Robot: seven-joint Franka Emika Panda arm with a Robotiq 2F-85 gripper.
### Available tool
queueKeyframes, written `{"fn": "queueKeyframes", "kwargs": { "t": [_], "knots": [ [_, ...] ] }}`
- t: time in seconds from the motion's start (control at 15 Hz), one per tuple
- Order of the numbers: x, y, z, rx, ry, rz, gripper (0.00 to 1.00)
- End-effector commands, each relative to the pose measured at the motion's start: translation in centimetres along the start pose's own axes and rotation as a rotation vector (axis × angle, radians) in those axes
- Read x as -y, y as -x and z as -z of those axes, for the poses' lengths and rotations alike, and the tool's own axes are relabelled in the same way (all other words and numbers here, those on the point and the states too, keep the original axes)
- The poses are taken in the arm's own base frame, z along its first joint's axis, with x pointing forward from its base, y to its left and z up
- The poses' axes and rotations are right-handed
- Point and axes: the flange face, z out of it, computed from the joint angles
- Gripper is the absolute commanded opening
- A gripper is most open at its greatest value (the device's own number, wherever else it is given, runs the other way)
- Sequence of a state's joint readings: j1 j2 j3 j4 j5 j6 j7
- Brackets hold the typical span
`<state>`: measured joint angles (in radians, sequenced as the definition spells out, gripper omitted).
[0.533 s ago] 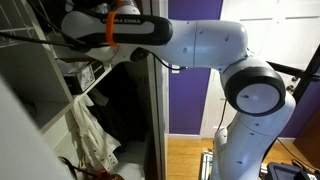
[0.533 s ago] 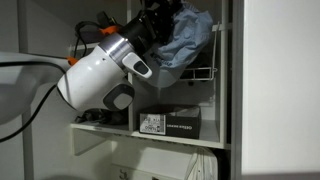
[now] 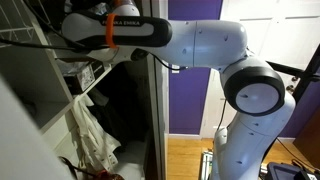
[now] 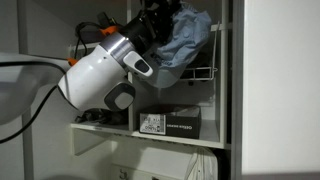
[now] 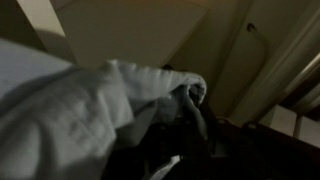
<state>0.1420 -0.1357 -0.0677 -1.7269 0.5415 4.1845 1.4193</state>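
A blue-grey cloth (image 4: 190, 35) hangs from my gripper beside a wire basket (image 4: 203, 76) on the upper level of an open cabinet. My gripper (image 4: 160, 18) is at the top of the cabinet, right against the cloth's left side. In the wrist view the pale cloth (image 5: 70, 105) fills the lower left and runs up to the dark fingertips (image 5: 192, 98). The jaws look closed on a fold of the cloth. The picture is dark there. In an exterior view my arm (image 3: 150, 32) reaches left into the cabinet and the gripper is hidden.
A dark box with a white label (image 4: 168, 123) stands on the shelf (image 4: 150, 141) under the basket. A white garment (image 3: 90, 135) hangs low inside the cabinet. The cabinet side wall (image 3: 157, 110) stands beside my arm, with a purple wall (image 3: 192, 100) behind.
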Motion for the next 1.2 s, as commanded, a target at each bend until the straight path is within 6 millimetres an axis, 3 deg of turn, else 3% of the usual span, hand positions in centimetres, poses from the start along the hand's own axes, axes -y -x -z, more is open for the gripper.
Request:
{"fn": "queueKeyframes", "kwargs": {
  "t": [0.0,0.2,0.53,1.13],
  "knots": [
    [0.5,0.5,-0.5,0.042,0.008,-0.001,0.12],
    [1.7,0.0,-0.6,0.022,0.002,-0.012,0.12],
    [-0.7,-0.4,0.2,-0.024,0.005,-0.001,0.12],
    [-0.6,-0.4,0.2,-0.026,0.004,-0.004,0.12]
  ]
}}
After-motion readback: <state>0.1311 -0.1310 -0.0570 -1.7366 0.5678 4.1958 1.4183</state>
